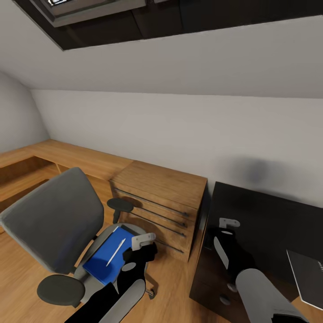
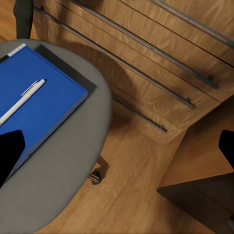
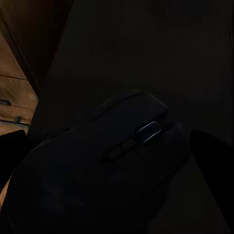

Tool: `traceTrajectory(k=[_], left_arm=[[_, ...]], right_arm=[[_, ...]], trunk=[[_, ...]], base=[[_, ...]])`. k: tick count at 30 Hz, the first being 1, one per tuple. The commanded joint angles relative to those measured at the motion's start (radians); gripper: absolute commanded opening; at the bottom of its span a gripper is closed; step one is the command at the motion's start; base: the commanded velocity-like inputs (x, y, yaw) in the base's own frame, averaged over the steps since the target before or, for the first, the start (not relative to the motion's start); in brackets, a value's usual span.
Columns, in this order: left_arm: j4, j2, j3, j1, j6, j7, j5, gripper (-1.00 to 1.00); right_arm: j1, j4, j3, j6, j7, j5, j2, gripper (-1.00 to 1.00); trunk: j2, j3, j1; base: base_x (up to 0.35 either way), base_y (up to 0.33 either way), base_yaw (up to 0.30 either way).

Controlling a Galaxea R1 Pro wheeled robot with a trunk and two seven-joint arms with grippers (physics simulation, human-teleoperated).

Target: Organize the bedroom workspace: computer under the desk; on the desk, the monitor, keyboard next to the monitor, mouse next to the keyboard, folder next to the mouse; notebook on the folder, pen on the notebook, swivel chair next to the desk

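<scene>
The swivel chair (image 1: 54,220) stands at about eight o'clock in the head view, its grey back turned toward nine o'clock and its seat facing the oak drawer unit (image 1: 159,202). On the seat lies the blue folder (image 1: 107,260), its long axis running from seven o'clock up toward one o'clock. The white pen (image 1: 115,252) lies on top of the folder along nearly the same line, one end toward one o'clock. In the left wrist view a dark edge shows under the folder's far side; I cannot tell what it is.

The left gripper (image 1: 142,241) hangs just beside the folder's three o'clock edge, over the rim of the seat. Its dark fingers (image 2: 9,151) stand spread wide in the left wrist view, holding nothing.

The black surface of the desk (image 1: 269,220) sits at four o'clock, just beside the drawer unit. The right gripper (image 1: 228,223) is low over its near corner. In the right wrist view the mouse (image 3: 105,170) is between the fingers over the desk's edge, its scroll wheel toward the far end; the picture is too dark to tell whether the fingers touch it. A dark notebook (image 1: 307,278) lies flat at the four o'clock edge.
</scene>
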Motion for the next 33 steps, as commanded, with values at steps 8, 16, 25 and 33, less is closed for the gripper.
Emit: traceTrajectory(k=[8, 16, 25, 33], left_arm=[[0.000, 0.002, 0.000, -0.001, 0.005, 0.008, 0.003, 1.00], [0.007, 0.002, 0.001, -0.001, 0.006, 0.008, 0.003, 1.00], [0.030, -0.002, -0.002, -0.001, 0.008, 0.008, 0.001, 1.00], [0.032, 0.002, -0.001, -0.001, 0.008, 0.006, 0.003, 1.00]], right_arm=[[0.023, -0.278, -0.014, 0.185, -0.003, -0.102, 0.001, -1.00], [0.043, -0.347, -0.016, 0.206, -0.004, -0.114, 0.004, -1.00], [0.053, -0.393, -0.016, 0.207, -0.007, -0.166, 0.005, -1.00], [0.053, -0.393, -0.016, 0.207, -0.008, -0.166, 0.005, -1.00]], trunk=[[0.056, 0.024, -0.031], [0.112, 0.049, -0.061], [0.154, 0.068, -0.084], [0.154, 0.068, -0.084]], base=[[-0.054, 0.000, 0.000], [-0.309, 0.000, 0.000], [-0.138, 0.000, -0.064], [0.000, 0.000, -0.058]])
